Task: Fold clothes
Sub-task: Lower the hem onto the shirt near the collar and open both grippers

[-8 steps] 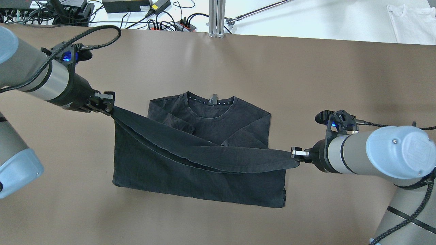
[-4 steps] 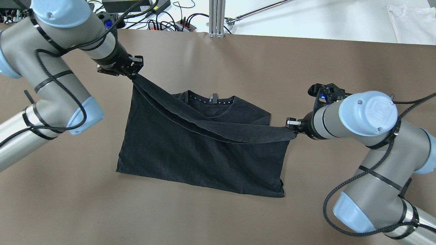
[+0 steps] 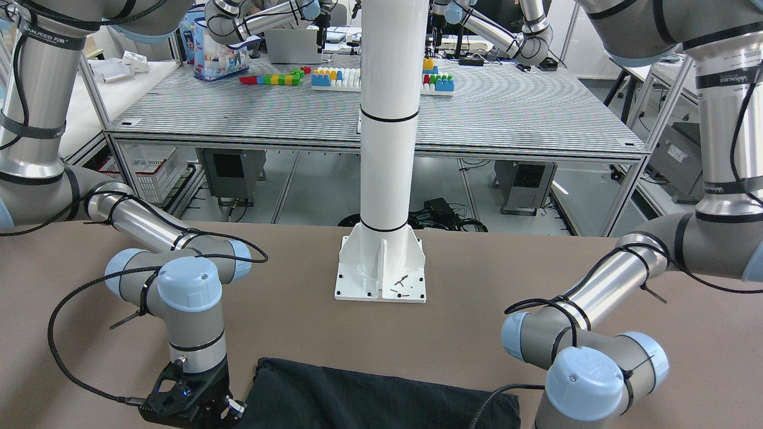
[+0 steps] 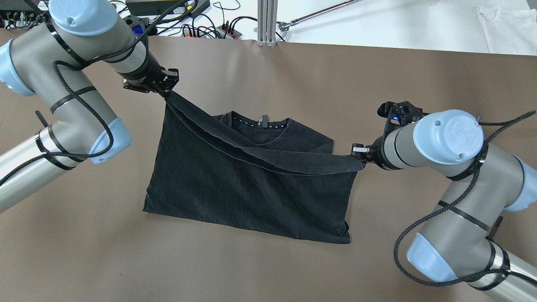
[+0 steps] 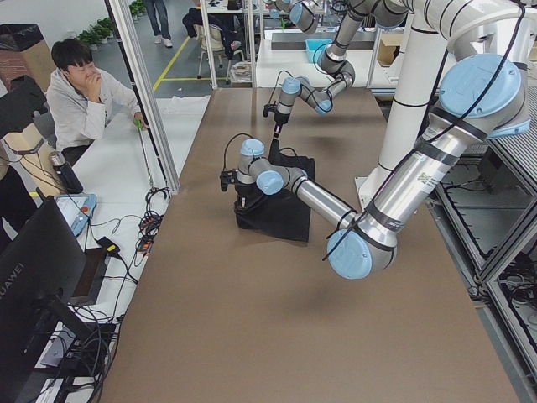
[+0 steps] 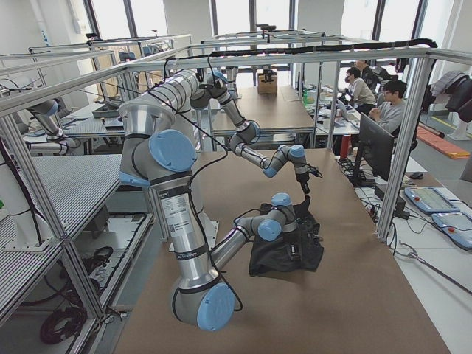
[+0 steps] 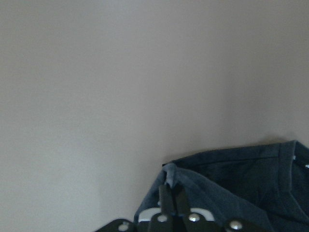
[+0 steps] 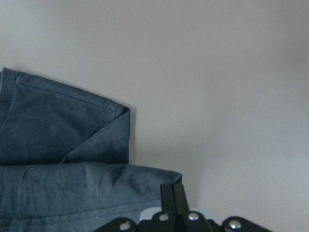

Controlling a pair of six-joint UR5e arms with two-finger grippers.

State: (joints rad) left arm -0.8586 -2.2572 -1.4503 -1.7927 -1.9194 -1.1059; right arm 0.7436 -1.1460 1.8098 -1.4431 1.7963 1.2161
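Note:
The clothes (image 4: pixel 251 197) are a black T-shirt lying on the brown table, collar (image 4: pixel 260 126) toward the far edge. Its lower part is lifted and doubled over toward the collar, stretched in a sagging band between both grippers. My left gripper (image 4: pixel 170 90) is shut on one raised corner, beyond the collar's far left. My right gripper (image 4: pixel 360 156) is shut on the other corner, beside the shirt's right edge. In the left wrist view the fingertips (image 7: pixel 169 186) pinch the hem (image 7: pixel 231 179). The right wrist view shows the pinched fabric (image 8: pixel 87 188) below a folded sleeve (image 8: pixel 63 125).
A white pillar base (image 3: pixel 381 271) stands at the robot's side of the table. An aluminium post (image 4: pixel 266 23), cables and power strips (image 4: pixel 201 29) line the far edge. A white garment (image 4: pixel 503 23) lies beyond it. A person (image 5: pixel 80 101) sits beside the table.
Both grippers have carried the shirt's hem toward the far edge. The left one swung much farther, past the collar. In the last half second little has moved.

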